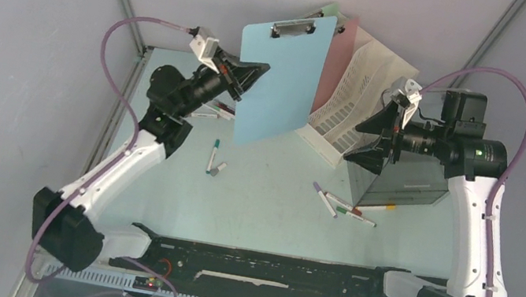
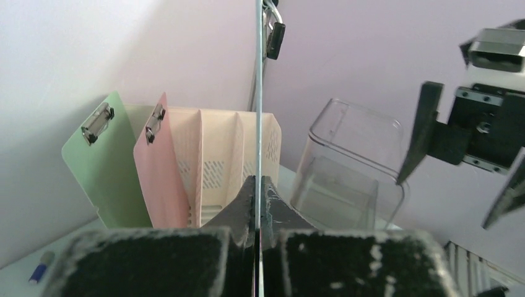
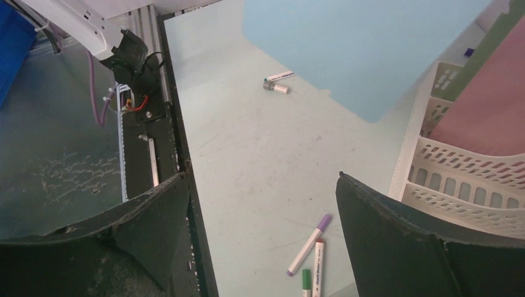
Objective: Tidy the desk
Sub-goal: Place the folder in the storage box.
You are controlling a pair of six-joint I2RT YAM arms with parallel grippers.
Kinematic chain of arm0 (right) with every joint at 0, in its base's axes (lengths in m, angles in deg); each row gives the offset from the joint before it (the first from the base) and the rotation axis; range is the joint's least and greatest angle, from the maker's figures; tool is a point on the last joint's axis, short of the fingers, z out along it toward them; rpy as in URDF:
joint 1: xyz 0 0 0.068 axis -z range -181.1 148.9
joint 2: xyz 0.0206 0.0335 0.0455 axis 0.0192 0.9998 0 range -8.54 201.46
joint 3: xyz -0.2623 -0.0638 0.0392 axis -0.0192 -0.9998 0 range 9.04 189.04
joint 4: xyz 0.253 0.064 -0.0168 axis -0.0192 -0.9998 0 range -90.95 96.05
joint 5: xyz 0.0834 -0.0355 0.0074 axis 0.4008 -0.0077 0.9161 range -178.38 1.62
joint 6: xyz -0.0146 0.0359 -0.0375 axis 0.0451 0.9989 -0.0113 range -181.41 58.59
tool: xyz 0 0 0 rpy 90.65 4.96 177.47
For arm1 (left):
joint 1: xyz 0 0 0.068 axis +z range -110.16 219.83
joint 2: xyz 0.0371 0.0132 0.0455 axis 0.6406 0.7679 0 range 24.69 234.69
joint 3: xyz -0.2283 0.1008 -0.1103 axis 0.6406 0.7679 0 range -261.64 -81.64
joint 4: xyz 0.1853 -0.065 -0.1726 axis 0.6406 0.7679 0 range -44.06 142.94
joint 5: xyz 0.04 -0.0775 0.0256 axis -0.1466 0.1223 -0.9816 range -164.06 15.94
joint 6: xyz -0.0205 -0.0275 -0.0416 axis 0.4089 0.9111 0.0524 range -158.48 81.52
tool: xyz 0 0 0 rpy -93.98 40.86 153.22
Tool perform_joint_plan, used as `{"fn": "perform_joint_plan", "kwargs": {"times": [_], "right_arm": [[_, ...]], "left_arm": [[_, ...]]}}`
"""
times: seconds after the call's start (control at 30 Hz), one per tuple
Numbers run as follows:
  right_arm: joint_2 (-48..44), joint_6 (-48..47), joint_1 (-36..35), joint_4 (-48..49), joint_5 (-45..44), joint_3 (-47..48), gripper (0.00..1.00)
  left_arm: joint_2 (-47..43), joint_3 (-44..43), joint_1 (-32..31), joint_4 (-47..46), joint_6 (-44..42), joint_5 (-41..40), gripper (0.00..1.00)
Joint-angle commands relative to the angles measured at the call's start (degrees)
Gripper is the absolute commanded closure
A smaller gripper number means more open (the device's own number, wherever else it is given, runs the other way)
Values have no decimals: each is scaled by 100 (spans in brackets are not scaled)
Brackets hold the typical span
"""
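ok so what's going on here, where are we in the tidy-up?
The left gripper is shut on the edge of a blue clipboard, which is lifted off the desk next to the white file rack. A pink clipboard stands in the rack, with a green clipboard right beside it. The right gripper is open and empty, near the clear bin. Several markers lie loose on the desk.
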Motion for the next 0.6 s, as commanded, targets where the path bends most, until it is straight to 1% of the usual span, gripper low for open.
{"fn": "perform_joint_plan", "kwargs": {"times": [0.0,0.17,0.23,0.4,0.57], "right_arm": [[-199,263,131,431,170,-85,4],[-296,443,213,667,94,-217,4],[-313,470,408,695,98,-244,4],[-344,455,465,722,79,-281,5],[-362,421,478,722,-37,-297,5]], "left_arm": [[677,-617,-213,-1093,-82,-518,100],[1623,-1297,-476,-1565,-155,-945,100],[2011,-1588,-591,-1737,-209,-1071,100],[2901,-2247,-899,-1933,-682,-1467,100],[3806,-2997,-1079,-2110,-978,-1738,100]]}}
